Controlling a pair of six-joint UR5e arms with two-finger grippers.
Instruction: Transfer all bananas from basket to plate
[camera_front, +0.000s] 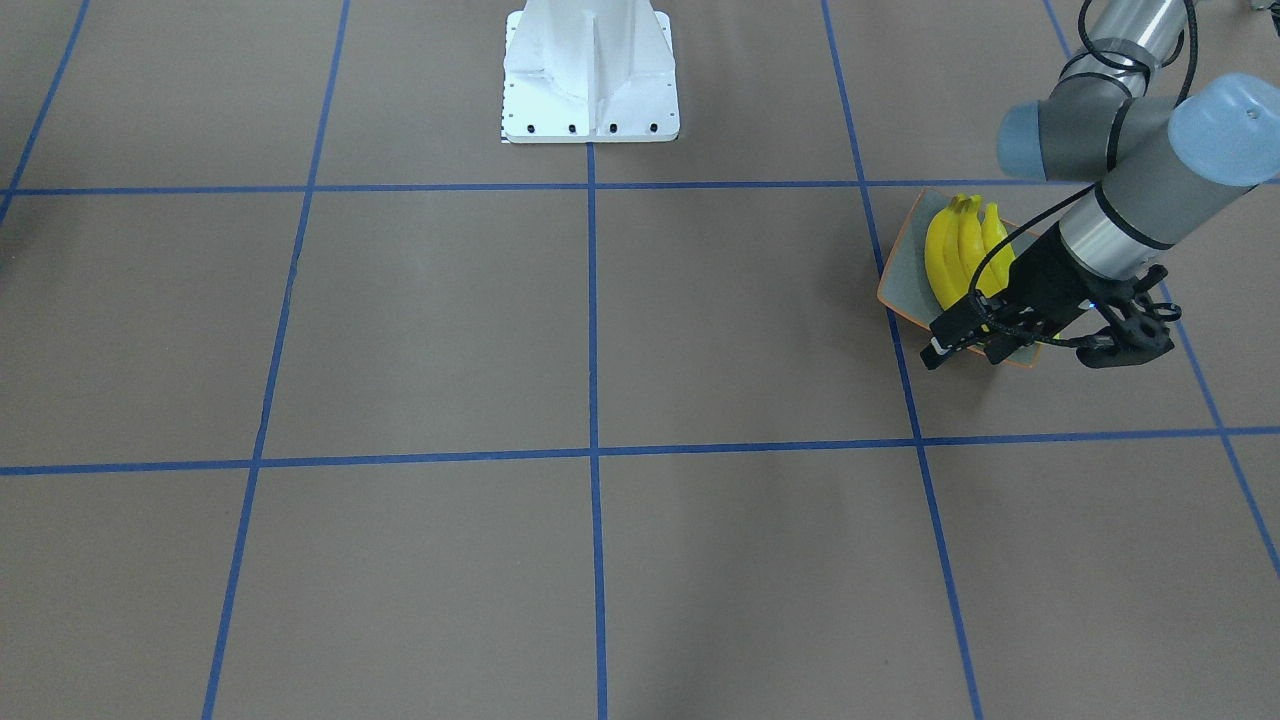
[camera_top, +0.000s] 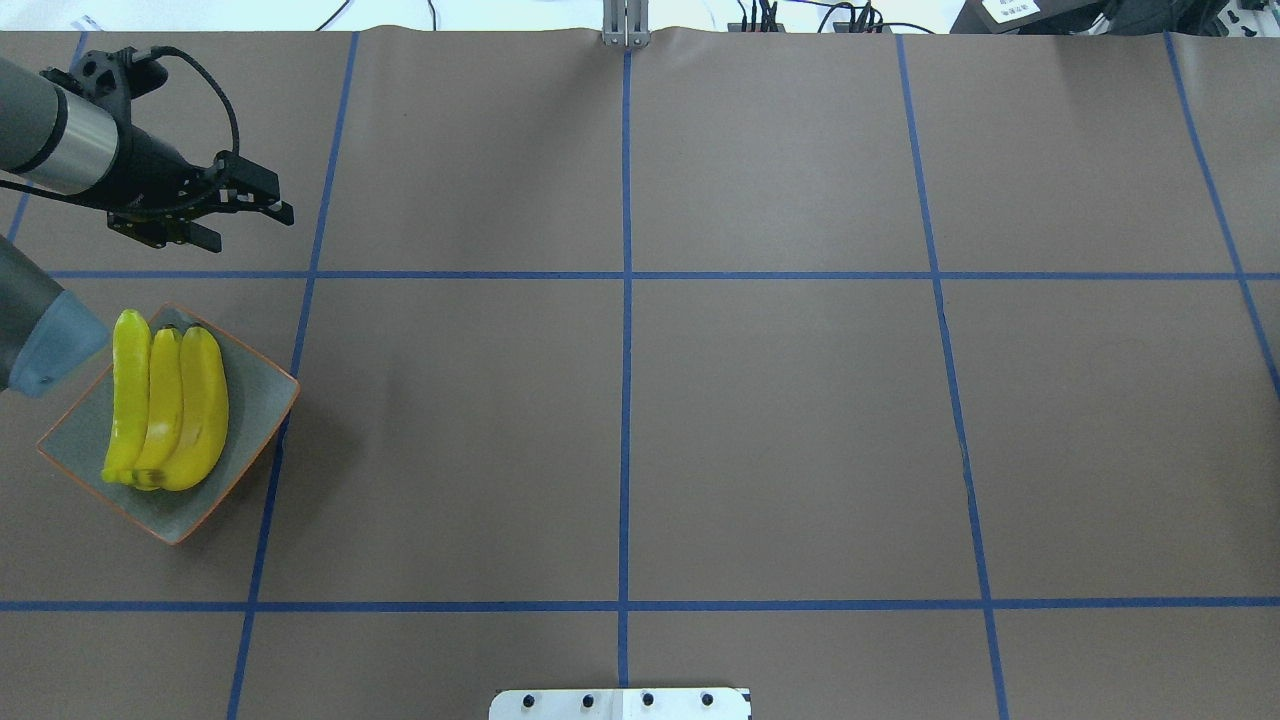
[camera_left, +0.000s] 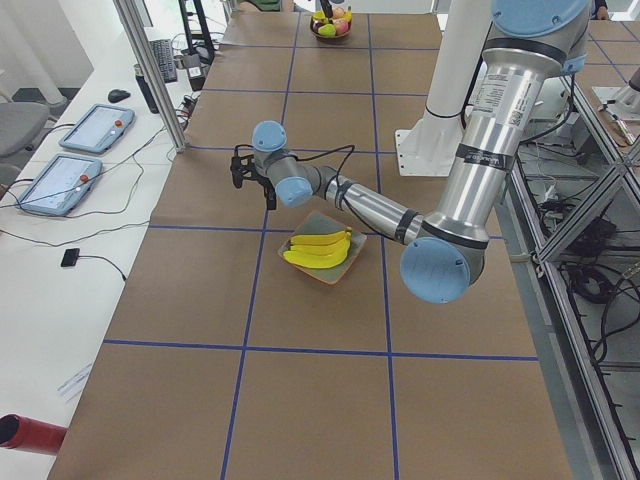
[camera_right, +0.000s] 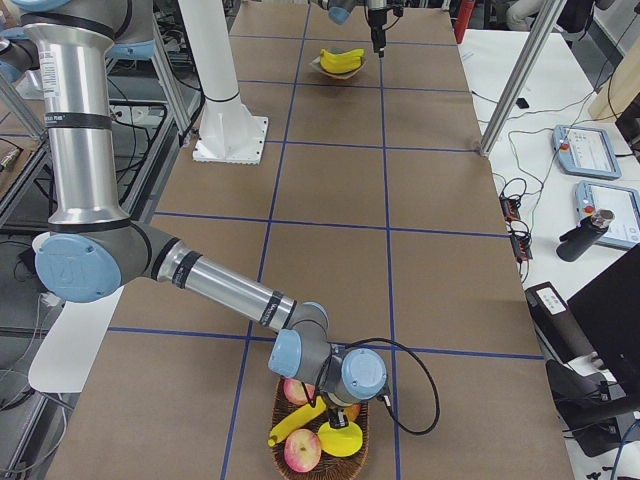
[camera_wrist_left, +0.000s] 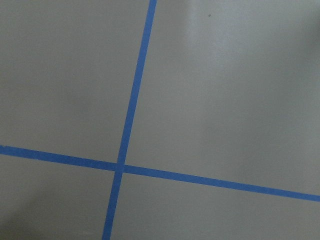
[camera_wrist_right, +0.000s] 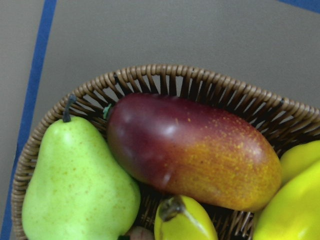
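Three yellow bananas (camera_top: 165, 405) lie side by side on the orange-rimmed plate (camera_top: 255, 395) at the table's left end; they also show from the front (camera_front: 960, 250) and from the side (camera_left: 318, 250). My left gripper (camera_top: 245, 222) hangs open and empty above the table, just beyond the plate (camera_front: 905, 275). At the table's other end, my right gripper (camera_right: 335, 400) reaches down into the wicker basket (camera_wrist_right: 200, 80), over a banana (camera_wrist_right: 182, 220). The fruit hides its fingers, so I cannot tell whether it is open or shut.
The basket (camera_right: 362, 455) also holds a green pear (camera_wrist_right: 75, 185), a red-orange mango (camera_wrist_right: 190, 150) and other yellow fruit (camera_wrist_right: 295, 210). The white robot base (camera_front: 590, 70) stands mid-table. Blue tape lines (camera_wrist_left: 125, 150) cross the brown table cover.
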